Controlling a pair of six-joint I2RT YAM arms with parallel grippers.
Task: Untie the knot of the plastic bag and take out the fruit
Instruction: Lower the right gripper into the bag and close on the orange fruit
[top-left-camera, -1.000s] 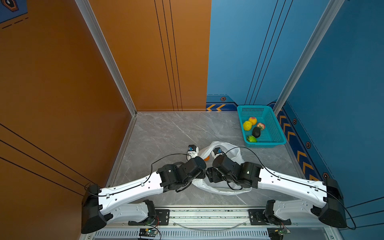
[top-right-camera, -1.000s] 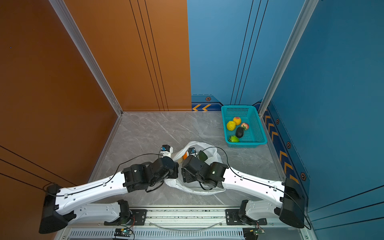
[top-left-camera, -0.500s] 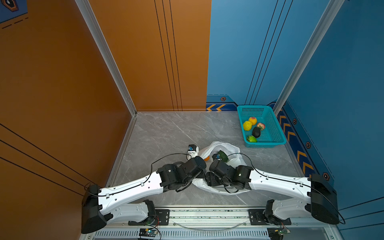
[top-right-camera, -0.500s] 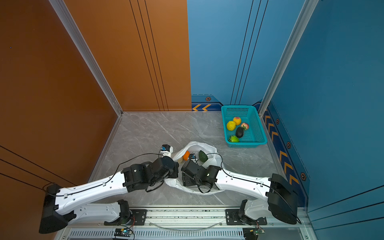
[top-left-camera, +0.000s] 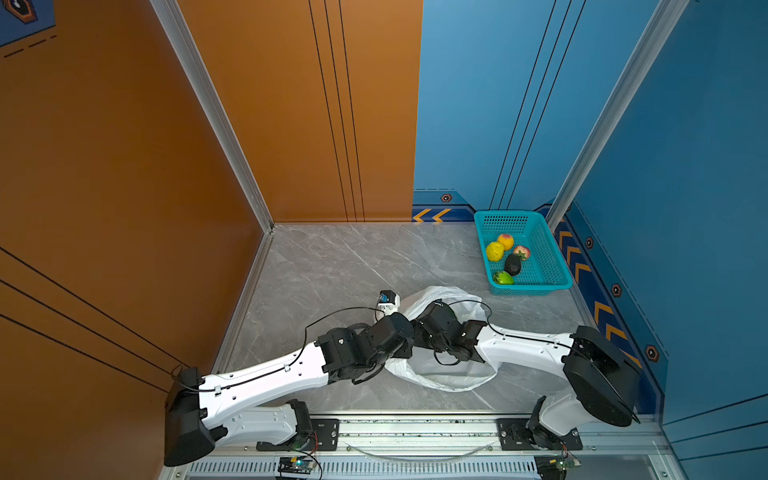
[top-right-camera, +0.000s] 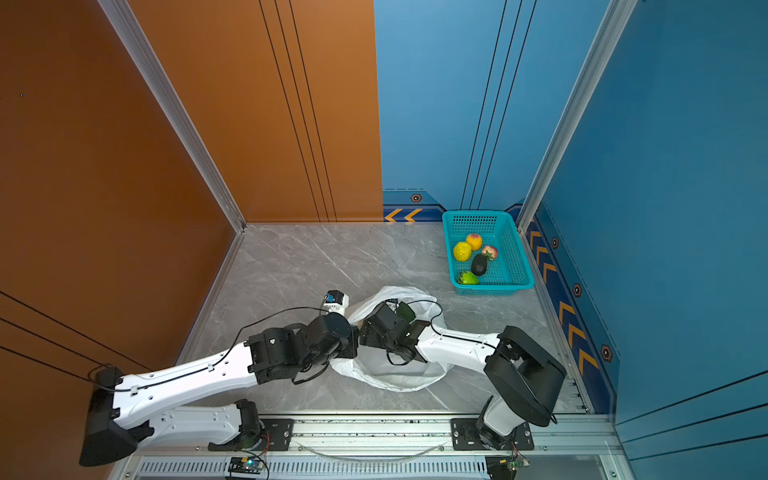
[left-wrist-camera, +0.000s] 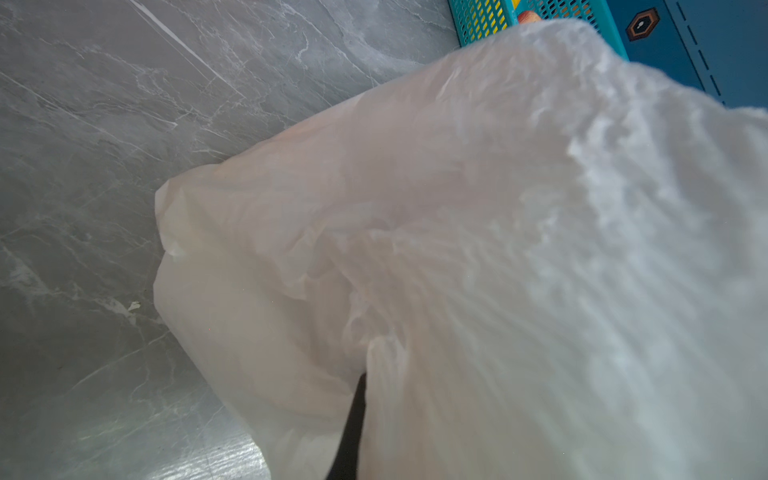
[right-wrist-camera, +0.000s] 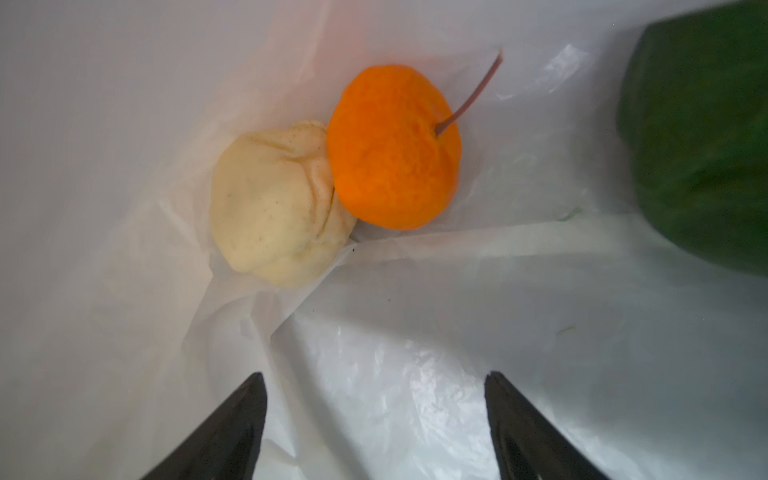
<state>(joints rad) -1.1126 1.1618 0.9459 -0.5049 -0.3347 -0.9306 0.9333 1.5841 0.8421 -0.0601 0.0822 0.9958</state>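
We noted bag (top-left-camera: 440, 376) untied; five fruit (top-left-camera: 494, 251) in basket (top-left-camera: 548, 257); three left inside; left gripper (left-wrist-camera: 352, 419) clamped bag; right gripper (right-wrist-camera: 374, 378) gaped empty.

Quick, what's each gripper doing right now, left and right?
Left gripper: closed, pinching the plastic bag.
Right gripper: open and empty, inside the bag, short of the orange fruit.

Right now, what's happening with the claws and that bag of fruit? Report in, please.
Left claw shut on the plastic bag. Right claw open inside it, empty. Orange fruit, cream fruit, dark green fruit ahead. Nothing between claw and fruit.
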